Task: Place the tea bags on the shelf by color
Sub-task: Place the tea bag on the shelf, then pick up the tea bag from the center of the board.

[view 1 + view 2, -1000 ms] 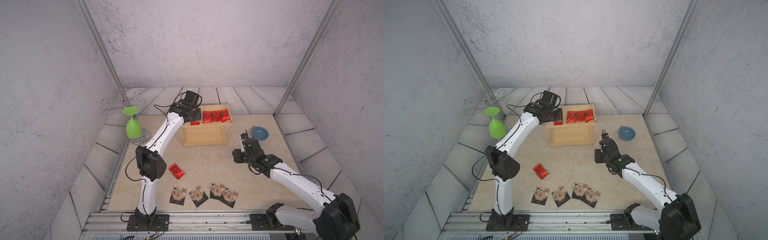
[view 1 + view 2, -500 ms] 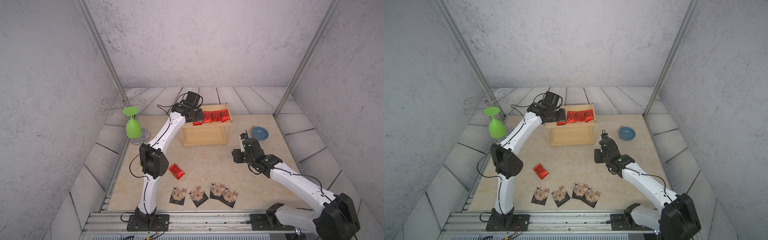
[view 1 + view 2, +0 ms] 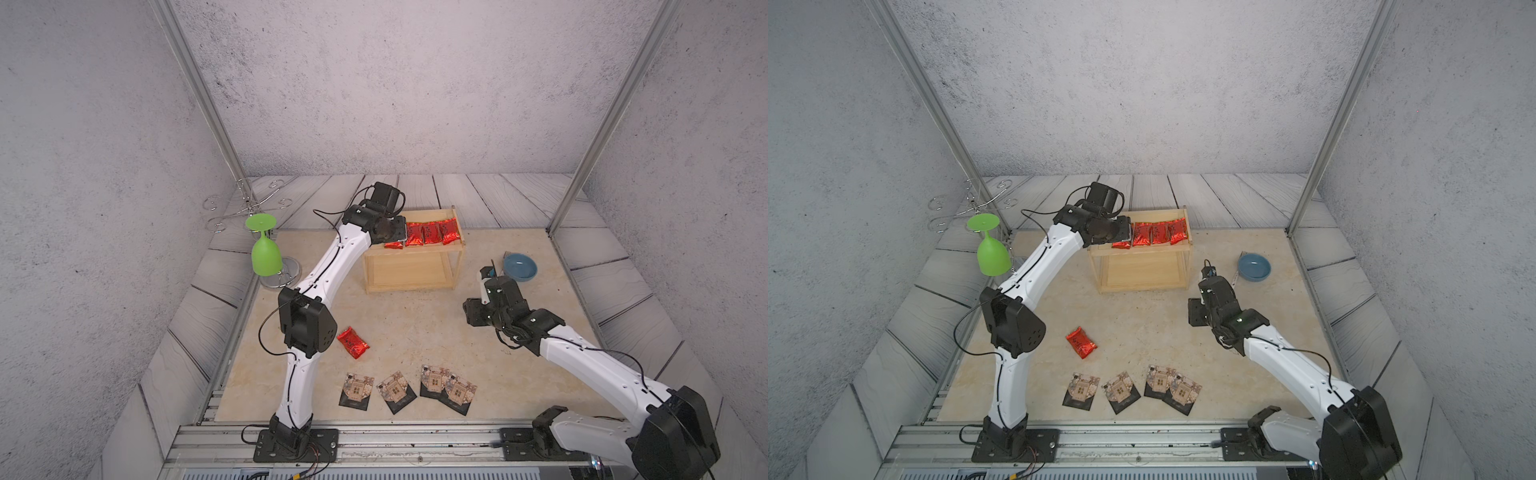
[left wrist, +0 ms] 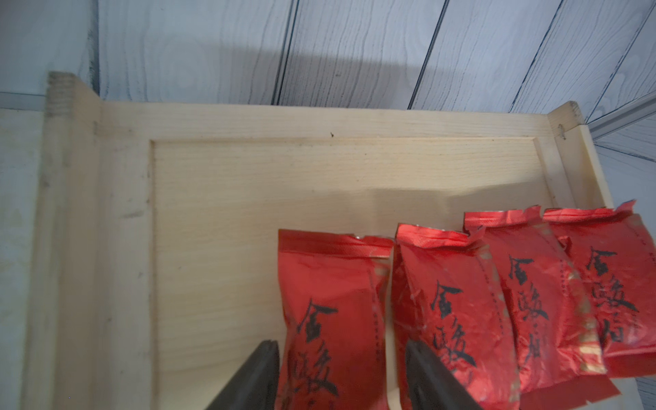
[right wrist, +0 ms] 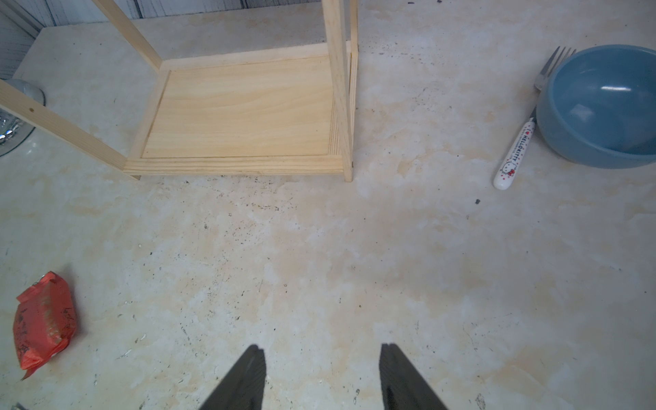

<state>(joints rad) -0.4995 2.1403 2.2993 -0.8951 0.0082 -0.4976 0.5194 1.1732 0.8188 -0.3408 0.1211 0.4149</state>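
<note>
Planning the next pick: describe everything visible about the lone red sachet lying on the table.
The red sachet is a shiny, crinkled red foil pillow pack with dark print. It lies flat on the beige tabletop, turned diagonally, between the shelf and the row of black packets, apart from both. Only the tabletop touches it.

Four red sachets (image 3: 424,232) shelved, five bags on the table (image 3: 415,324).
They line the top board of the shelf (image 3: 409,289), the end one between the fingers of my left gripper (image 4: 340,344); a loose red sachet (image 3: 353,342) lies left of centre, four black packets (image 3: 397,390) along the front edge.
</note>
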